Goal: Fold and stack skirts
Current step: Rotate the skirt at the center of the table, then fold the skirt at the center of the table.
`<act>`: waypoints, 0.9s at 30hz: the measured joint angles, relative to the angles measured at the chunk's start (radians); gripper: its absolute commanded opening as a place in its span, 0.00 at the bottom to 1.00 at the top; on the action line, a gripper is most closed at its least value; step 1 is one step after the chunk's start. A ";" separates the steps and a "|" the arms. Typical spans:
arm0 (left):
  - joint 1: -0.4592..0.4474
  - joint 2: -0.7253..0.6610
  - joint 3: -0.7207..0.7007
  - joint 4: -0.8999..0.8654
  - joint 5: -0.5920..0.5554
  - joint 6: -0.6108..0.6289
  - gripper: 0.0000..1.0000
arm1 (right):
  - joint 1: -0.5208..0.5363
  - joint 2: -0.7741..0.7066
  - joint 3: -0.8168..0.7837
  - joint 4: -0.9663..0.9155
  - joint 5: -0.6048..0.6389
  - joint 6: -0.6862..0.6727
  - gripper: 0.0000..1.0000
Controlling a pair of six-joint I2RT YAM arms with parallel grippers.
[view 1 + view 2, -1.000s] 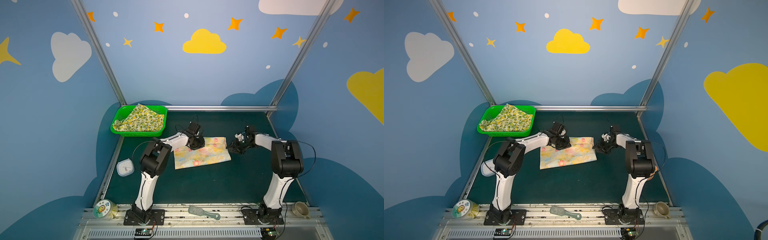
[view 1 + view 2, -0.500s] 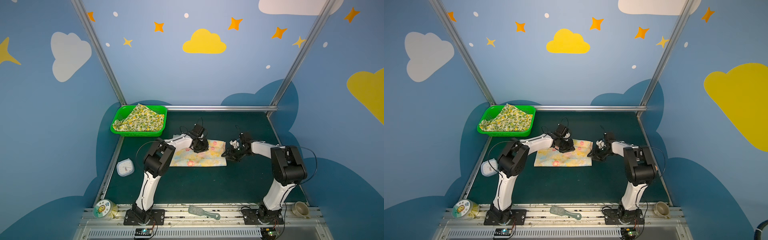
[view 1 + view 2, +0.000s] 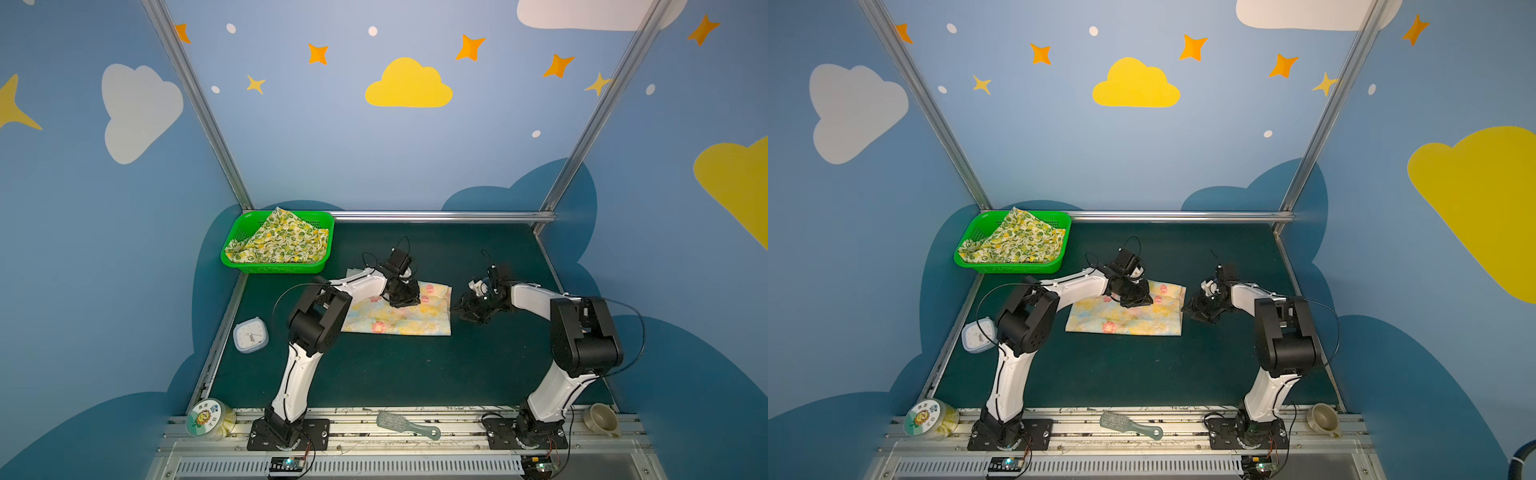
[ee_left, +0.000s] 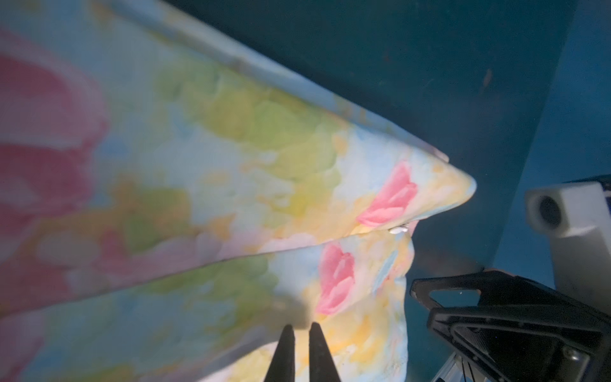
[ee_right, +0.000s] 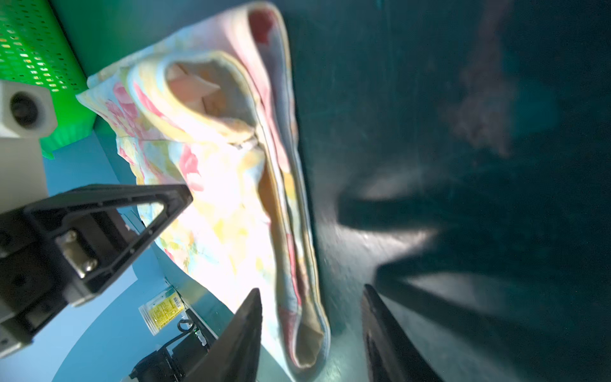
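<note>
Flowered skirt [image 3: 399, 322] folded flat on dark green surface [image 3: 395, 374], left fingers [image 3: 402, 300] over it, right fingers [image 3: 464, 310] just beside; lemon skirt [image 3: 278, 243] in basket [image 3: 276, 269].

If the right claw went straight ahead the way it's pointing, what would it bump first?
Most likely the flowery skirt: the right gripper points its open jaws at its folded edge, close ahead. Exact depth is hard to tell.
</note>
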 measured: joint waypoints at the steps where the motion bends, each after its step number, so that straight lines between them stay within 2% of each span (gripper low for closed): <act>1: -0.003 0.003 0.006 0.000 0.003 0.001 0.13 | -0.001 0.013 0.006 0.005 -0.003 0.000 0.48; 14: -0.035 0.074 0.044 0.010 0.051 -0.006 0.12 | -0.009 0.091 0.039 0.093 -0.100 0.005 0.47; 27: -0.060 0.078 0.044 0.026 0.064 -0.025 0.12 | 0.001 0.103 0.039 0.134 -0.110 0.011 0.46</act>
